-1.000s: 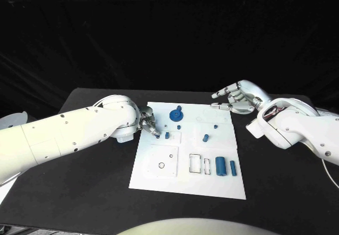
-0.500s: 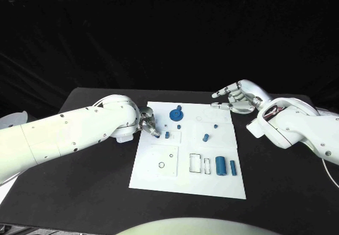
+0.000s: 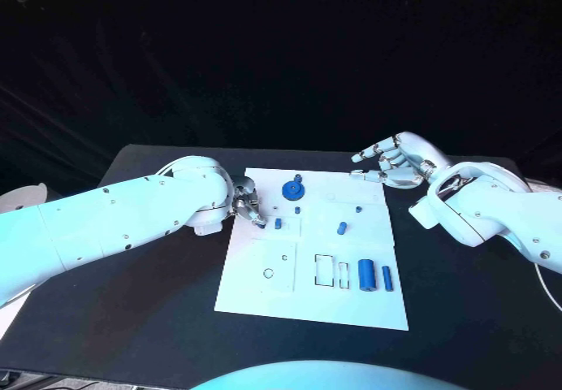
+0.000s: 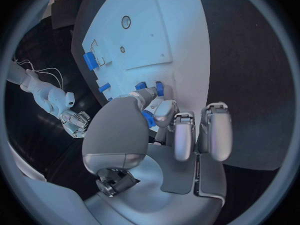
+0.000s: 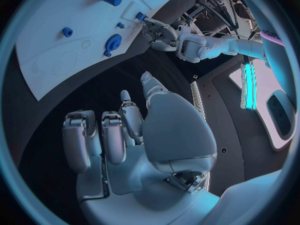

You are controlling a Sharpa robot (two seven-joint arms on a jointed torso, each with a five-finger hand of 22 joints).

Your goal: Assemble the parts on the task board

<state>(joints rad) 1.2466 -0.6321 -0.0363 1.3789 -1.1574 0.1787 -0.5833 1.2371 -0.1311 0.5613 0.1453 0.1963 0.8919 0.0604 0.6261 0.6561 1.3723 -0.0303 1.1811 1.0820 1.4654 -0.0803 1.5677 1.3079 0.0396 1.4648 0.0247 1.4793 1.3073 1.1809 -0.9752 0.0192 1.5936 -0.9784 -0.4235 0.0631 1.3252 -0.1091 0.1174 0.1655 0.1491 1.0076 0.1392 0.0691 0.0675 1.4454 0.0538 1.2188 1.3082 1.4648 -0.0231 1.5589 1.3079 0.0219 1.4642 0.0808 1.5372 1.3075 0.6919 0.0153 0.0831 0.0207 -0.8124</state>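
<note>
Head view: my left hand [image 3: 245,201] at left edge of white task board [image 3: 310,302], pinching small blue peg [image 3: 261,218]. My right hand [image 3: 392,162] beyond board's far right corner, fingers loosely curled, holding nothing.

Left wrist view: fingertips [image 4: 164,111] grip blue peg [image 4: 149,119] above board [image 4: 150,30].

Right wrist view: right hand [image 5: 134,130] over black table [image 5: 94,92], board [image 5: 56,40] ahead.

black table [image 3: 140,309], dark backdrop [image 3: 281,73]

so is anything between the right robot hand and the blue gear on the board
Nothing visible. The right robot hand hovers empty past the task board's far right corner, and only bare white board lies between it and the blue gear.
</note>
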